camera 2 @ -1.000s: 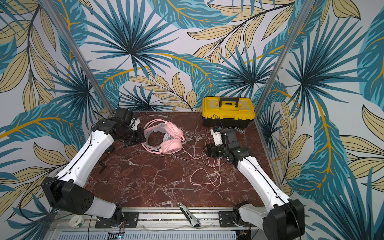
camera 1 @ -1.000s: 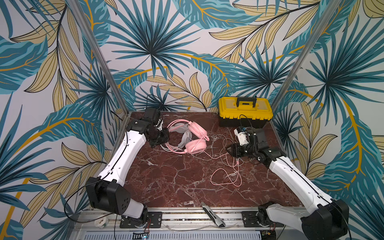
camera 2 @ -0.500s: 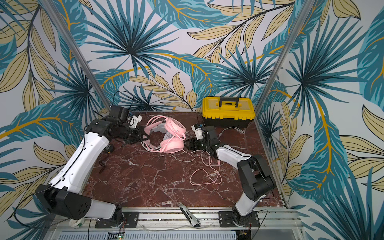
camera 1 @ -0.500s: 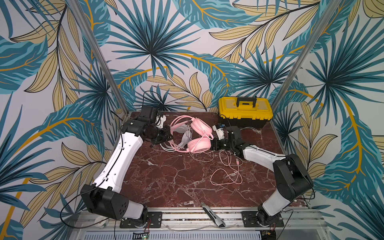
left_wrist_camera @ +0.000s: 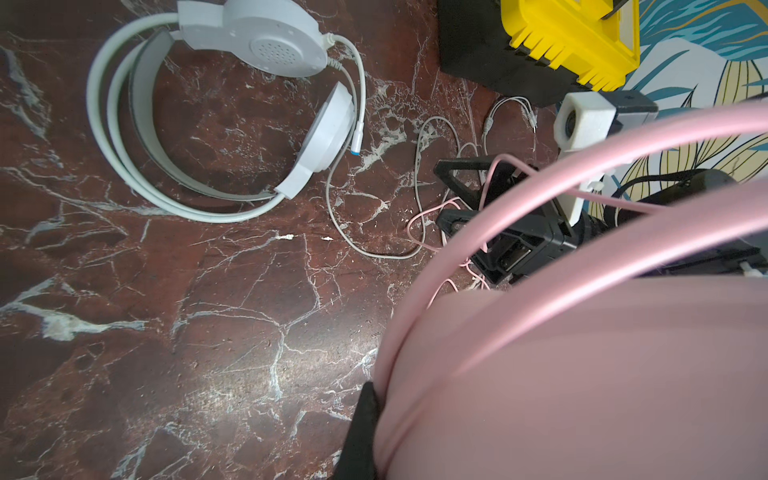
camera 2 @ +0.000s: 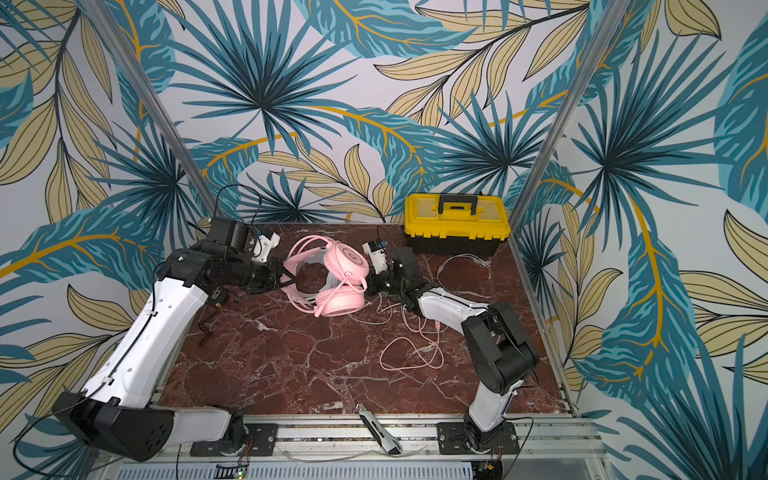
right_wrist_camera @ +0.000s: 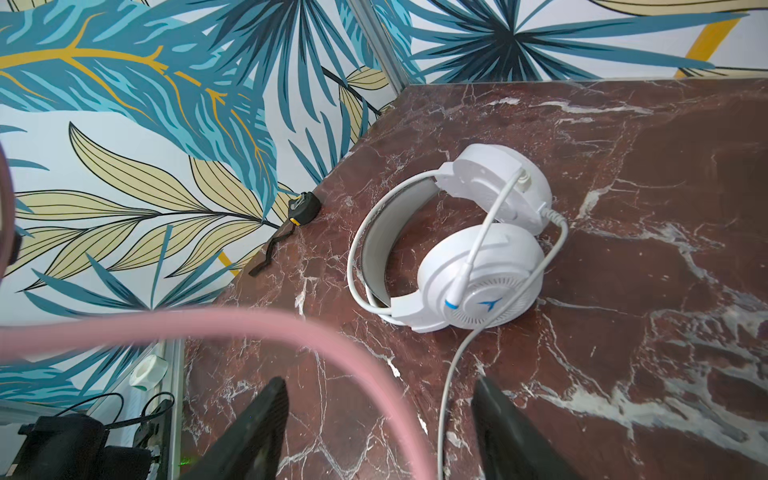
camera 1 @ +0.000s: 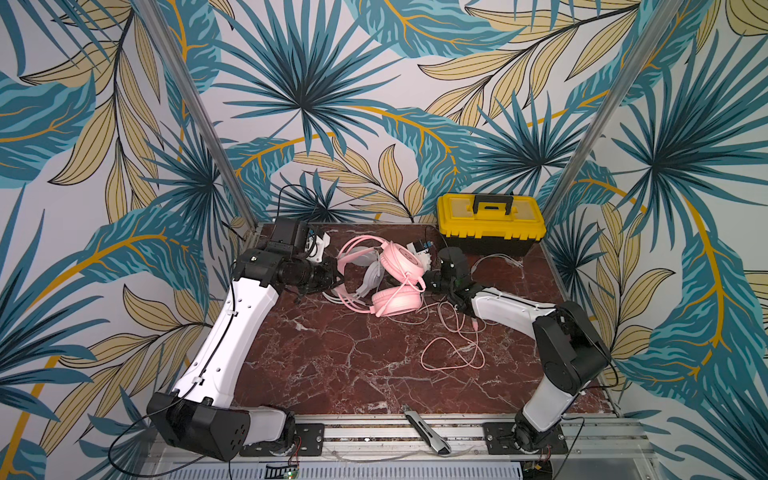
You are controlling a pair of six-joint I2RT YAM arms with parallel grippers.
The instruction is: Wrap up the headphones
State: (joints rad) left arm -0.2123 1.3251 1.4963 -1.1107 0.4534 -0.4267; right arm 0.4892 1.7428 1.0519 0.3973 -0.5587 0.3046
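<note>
Left gripper (camera 1: 338,281) was clamped on the pink headset (camera 1: 395,300), over the white headset (right_wrist_camera: 478,266) at the back; right gripper (right_wrist_camera: 378,386) gaped alongside. Best it took the pink cable (camera 1: 422,356) close in, no slack.

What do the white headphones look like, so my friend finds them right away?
Start at the yellow toolbox at the back of the marble table. Just left of it in a top view, two headsets overlap; the white headphones lie flat, partly hidden by the pink headphones. They are white with a grey-lined headband and a blue ring on the mic.
</note>
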